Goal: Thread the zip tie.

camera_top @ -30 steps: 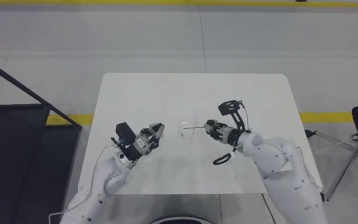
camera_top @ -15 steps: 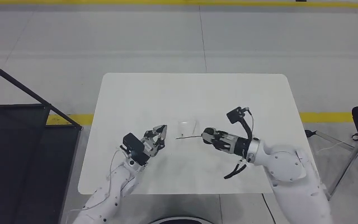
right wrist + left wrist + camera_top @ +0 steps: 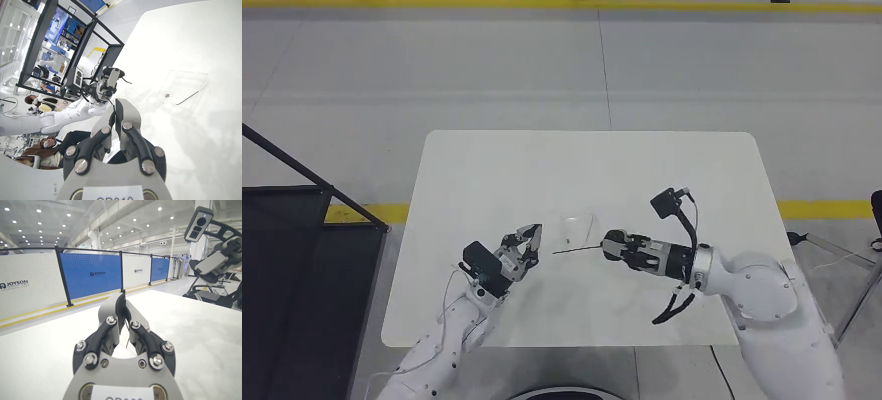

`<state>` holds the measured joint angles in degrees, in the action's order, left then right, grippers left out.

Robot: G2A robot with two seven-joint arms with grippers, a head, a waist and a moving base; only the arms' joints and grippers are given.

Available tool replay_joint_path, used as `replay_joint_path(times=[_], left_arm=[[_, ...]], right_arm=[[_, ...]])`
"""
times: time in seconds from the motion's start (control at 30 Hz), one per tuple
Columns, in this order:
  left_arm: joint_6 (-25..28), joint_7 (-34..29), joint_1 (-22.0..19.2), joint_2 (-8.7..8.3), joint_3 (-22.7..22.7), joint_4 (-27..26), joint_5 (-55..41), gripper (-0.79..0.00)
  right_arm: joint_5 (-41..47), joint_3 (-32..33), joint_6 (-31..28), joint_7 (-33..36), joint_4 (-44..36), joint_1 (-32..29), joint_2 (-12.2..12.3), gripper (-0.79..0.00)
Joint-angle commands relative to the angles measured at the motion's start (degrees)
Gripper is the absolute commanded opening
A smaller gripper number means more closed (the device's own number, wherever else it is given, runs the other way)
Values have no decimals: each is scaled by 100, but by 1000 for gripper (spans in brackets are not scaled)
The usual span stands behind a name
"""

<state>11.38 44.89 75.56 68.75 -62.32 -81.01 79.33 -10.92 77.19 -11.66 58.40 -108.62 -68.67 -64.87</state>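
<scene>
Right gripper (image 3: 608,243), clamped on the zip tie (image 3: 577,249), whose free tip is pointed left toward the left gripper (image 3: 530,238), itself closed on a second tie (image 3: 123,292); both are held above the near middle of the table (image 3: 662,170). The tip is best levelled, then fed slowly and straight.

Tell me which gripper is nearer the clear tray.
Right. The right gripper, holding a zip tie, sits just beside the clear tray; the left gripper is farther off on the opposite side.
</scene>
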Motion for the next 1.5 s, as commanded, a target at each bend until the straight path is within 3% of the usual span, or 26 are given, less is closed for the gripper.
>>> replay_joint_path(times=[0.0, 0.1, 0.43, 0.6, 1.47], left_arm=[[0, 0, 0, 0, 0, 0, 0, -785], [0, 0, 0, 0, 0, 0, 0, -785], [0, 0, 0, 0, 0, 0, 0, -785], [0, 0, 0, 0, 0, 0, 0, -785], [0, 0, 0, 0, 0, 0, 0, -785]], right_arm=[[0, 0, 0, 0, 0, 0, 0, -785], [3, -4, 9, -31, 2, -10, -1, -785], [12, -501, 1118, -824, 118, 283, -86, -785], [-60, -636, 1377, -889, 96, 338, -95, -785], [79, -849, 1677, -1028, 195, 527, -96, -785]])
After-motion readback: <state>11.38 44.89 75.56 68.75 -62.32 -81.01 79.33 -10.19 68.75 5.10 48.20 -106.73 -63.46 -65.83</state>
